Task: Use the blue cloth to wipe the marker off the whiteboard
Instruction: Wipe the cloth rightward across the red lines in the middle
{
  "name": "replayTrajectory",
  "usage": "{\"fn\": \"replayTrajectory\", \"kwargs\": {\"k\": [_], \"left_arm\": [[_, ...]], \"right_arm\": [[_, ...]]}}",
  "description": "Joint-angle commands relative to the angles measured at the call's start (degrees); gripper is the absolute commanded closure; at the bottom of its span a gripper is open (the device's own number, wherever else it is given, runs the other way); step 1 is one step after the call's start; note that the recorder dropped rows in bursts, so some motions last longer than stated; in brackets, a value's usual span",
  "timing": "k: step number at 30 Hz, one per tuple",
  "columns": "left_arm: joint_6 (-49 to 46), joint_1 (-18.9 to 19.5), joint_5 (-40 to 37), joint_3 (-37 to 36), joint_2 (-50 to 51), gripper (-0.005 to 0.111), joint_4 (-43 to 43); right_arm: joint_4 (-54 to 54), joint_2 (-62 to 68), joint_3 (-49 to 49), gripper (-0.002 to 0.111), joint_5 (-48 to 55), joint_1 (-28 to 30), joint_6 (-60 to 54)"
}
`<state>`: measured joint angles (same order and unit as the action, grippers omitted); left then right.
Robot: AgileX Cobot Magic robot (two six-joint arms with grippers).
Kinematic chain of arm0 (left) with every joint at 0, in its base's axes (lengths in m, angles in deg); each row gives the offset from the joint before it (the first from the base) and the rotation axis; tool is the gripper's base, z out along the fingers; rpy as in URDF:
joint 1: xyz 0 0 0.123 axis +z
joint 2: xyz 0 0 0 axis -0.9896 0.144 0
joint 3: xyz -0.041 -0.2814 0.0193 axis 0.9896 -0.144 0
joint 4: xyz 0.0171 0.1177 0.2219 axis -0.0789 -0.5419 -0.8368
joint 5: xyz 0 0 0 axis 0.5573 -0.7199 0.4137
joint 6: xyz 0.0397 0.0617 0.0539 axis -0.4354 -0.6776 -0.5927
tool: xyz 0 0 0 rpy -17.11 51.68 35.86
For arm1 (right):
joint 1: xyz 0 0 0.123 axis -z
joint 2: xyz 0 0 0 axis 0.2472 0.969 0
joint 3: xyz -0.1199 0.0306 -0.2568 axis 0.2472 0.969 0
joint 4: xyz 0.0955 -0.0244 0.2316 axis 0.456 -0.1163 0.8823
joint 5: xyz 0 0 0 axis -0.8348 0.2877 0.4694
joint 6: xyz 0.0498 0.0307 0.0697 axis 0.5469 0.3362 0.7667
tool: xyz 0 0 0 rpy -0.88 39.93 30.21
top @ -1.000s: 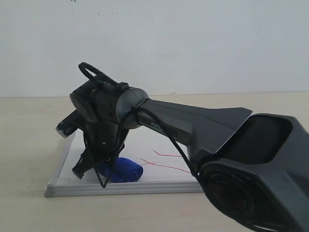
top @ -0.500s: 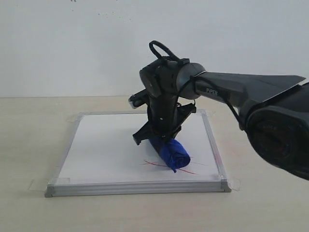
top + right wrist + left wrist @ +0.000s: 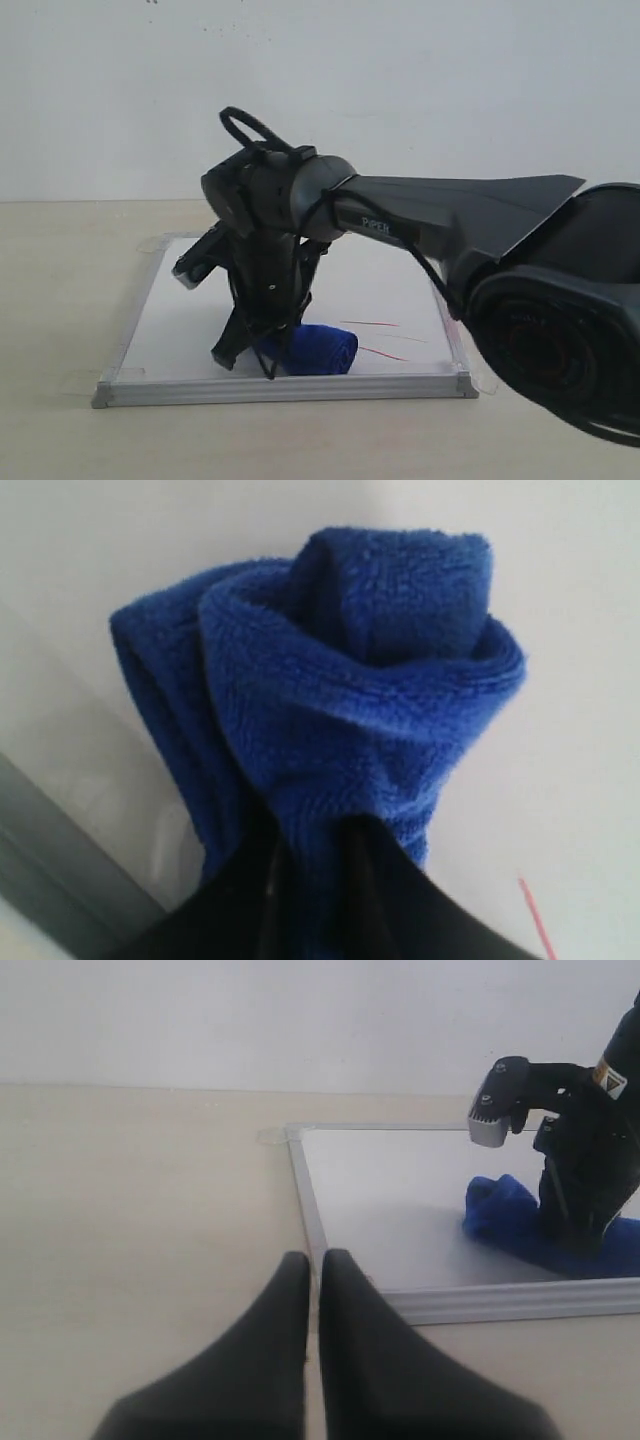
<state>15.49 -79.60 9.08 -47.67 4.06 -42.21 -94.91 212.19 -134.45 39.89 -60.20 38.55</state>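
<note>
The whiteboard [image 3: 180, 325] lies flat on the table, silver-framed. Near its front edge my right gripper [image 3: 255, 362] points down, shut on the bunched blue cloth [image 3: 322, 352], which presses on the board. Thin red marker lines [image 3: 388, 352] remain just right of the cloth. In the right wrist view the cloth [image 3: 370, 680] bulges out from between the right gripper's [image 3: 315, 850] fingers, with a red stroke [image 3: 535, 915] beside it. My left gripper [image 3: 315, 1260] hovers shut and empty over the table beside the board's frame [image 3: 305, 1195]; that view shows the cloth [image 3: 500, 1210] too.
Clear tape tabs [image 3: 487, 382] hold the board's corners to the tan table [image 3: 60, 300]. The right arm's dark links [image 3: 540, 330] reach across the board's right side and hide part of it. A plain white wall stands behind.
The right gripper swept the cloth from the board's front left to the red lines at the middle right, then back left. The lines' left part is gone.
</note>
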Motion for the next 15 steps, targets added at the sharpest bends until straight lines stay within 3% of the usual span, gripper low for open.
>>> {"fn": "replayTrajectory", "kwargs": {"k": [1,6,15], "left_arm": [[-0.28,0.16,-0.07,-0.22,-0.15,0.103,-0.26],[-0.28,0.16,-0.07,-0.22,-0.15,0.103,-0.26],[-0.28,0.16,-0.07,-0.22,-0.15,0.103,-0.26]], "right_arm": [[5.32,2.18,1.83,0.109,2.55,-1.31,-0.34],[-8.26,2.18,2.06,0.109,2.55,2.62,9.48],[-7.76,1.64,5.0,0.109,2.55,14.58,18.17]]}}
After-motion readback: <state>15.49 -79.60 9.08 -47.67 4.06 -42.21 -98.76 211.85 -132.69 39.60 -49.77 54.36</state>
